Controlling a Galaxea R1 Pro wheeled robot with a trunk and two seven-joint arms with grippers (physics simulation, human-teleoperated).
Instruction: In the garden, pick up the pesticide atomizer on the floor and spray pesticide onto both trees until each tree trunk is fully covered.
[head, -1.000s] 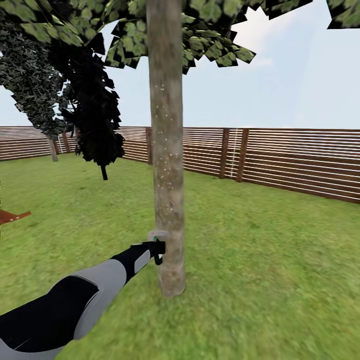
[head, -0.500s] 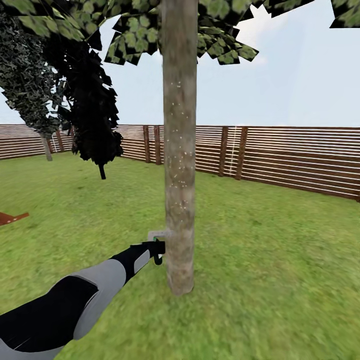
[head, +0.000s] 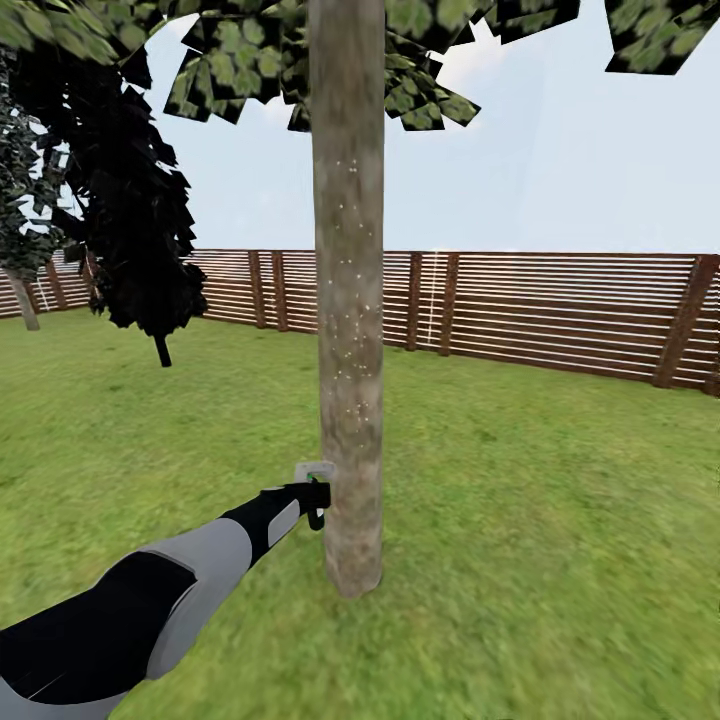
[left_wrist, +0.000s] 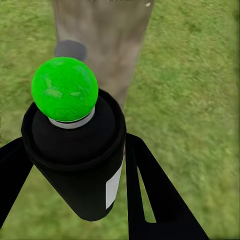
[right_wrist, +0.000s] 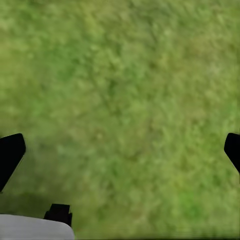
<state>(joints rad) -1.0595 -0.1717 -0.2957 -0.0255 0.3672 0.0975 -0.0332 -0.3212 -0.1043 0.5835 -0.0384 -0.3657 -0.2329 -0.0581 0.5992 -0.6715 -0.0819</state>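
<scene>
One tree stands right in front of me; its grey-brown trunk (head: 349, 320) carries pale specks and rises into a blocky green canopy (head: 410, 60). My left gripper (head: 314, 503) is stretched out to the trunk's lower part and is shut on the pesticide atomizer (head: 319, 489). In the left wrist view the atomizer (left_wrist: 75, 150) is a black bottle with a round bright-green cap, clamped between two black fingers (left_wrist: 150, 195), with the trunk (left_wrist: 107, 35) just beyond it. My right gripper (right_wrist: 120, 150) hangs open over bare grass.
The lawn (head: 560, 520) spreads all round the tree. A brown slatted fence (head: 560, 315) runs along the back. A dark conifer (head: 135, 210) stands at the left, with a paler one (head: 18, 200) behind it at the view's edge.
The whole head view has shifted: trunk, conifers and fence posts slid left since half a second ago, so the camera moved. The left arm holds the same pose with the atomizer.
</scene>
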